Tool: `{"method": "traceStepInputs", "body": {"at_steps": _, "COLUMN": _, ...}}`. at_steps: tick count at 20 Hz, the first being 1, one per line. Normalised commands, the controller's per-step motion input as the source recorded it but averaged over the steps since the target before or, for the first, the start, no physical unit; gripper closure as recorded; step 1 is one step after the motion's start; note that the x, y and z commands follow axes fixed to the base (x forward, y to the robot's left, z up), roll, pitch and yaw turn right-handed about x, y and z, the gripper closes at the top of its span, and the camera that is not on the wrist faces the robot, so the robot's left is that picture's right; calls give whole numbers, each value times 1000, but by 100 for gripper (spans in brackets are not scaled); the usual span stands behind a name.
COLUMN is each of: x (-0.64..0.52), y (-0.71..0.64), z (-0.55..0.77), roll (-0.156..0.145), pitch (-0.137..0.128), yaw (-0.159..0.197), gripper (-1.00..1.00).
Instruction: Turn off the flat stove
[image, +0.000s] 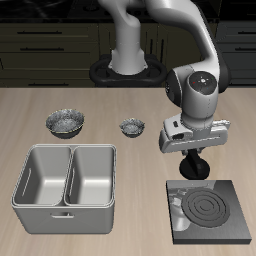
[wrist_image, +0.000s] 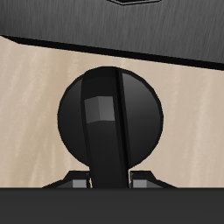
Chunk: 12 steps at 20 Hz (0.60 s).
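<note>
The flat stove is a thin dark grey slab near the table's front edge, and its ring coils look dark. My gripper stands upright over the slab's back edge and the knob shows just below it in the exterior view. Seen from the wrist, the black rounded knob fills the middle, with its ridge running between my fingertips. The gripper looks shut on that ridge, one finger against each side. An edge of the stove slab shows beyond the knob.
A grey double-basin metal tub sits beside the stove near the front edge. Two small patterned bowls stand farther back. The robot's base is at the table's back.
</note>
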Motion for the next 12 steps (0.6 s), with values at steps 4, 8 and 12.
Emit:
{"method": "traceStepInputs", "body": {"at_steps": 4, "x": -7, "y": 2, "z": 27, "roll": -3, "pitch": 14, "yaw": -95, "gripper": 100}}
{"method": "traceStepInputs", "body": {"at_steps": 8, "x": -29, "y": 40, "z": 62, "roll": 11, "pitch": 0, "yaw": -83, "gripper": 100}}
{"method": "traceStepInputs", "body": {"at_steps": 12, "x": -9, "y": 66, "z": 66, "roll": 20, "pitch": -7, "yaw": -77, "gripper": 100}}
